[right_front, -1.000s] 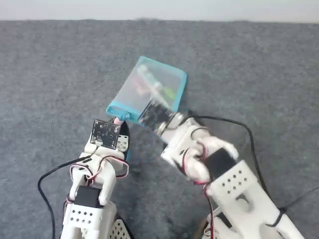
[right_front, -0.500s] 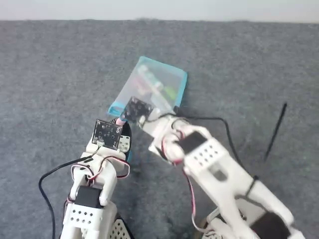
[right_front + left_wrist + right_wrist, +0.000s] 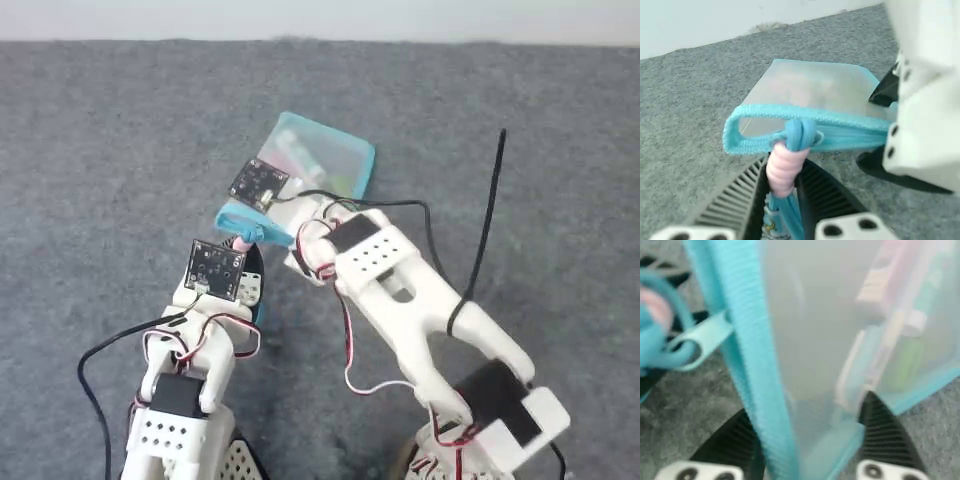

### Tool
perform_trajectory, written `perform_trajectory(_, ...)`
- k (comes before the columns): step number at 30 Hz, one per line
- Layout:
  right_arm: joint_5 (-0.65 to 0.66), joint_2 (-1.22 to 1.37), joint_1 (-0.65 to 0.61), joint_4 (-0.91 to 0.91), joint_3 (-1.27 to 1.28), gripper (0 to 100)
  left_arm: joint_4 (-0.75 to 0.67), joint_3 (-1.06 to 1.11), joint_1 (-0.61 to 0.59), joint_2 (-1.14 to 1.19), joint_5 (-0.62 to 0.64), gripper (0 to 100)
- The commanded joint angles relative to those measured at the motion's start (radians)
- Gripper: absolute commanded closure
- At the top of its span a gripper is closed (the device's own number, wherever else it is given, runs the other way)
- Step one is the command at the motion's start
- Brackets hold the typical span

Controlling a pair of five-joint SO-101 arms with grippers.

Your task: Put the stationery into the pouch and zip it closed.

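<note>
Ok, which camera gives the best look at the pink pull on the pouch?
Left wrist view: the pink pull sits centred, clamped by the left gripper at the pouch corner. The high view gives a small pink speck; the right wrist view, a blurred patch.

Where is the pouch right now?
The pouch lies on the table, central in the high view, its zipper end held by the left gripper, the right gripper straddling it.

White plastic left arm (image 3: 185,395) and right arm (image 3: 420,300), red, white and black wires (image 3: 352,345) looping at joints. Small black circuit boards (image 3: 213,267) at wrists; ribbed black fingers (image 3: 732,202), probably printed plastic.
</note>
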Motion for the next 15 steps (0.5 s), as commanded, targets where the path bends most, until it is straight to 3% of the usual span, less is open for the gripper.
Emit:
perform_trajectory(1, -0.058, -0.005, 0.01, -0.01, -0.063, 95.7, -0.035, -0.031, 0.012, -0.02, 0.011, 99)
perform_trajectory(3, -0.072, -0.007, 0.021, -0.008, -0.06, 99.7, -0.035, -0.031, 0.012, -0.018, 0.011, 99)
perform_trajectory(15, -0.081, -0.015, 0.231, 0.13, -0.057, 99.2, -0.037, -0.024, 0.012, -0.02, 0.011, 99)
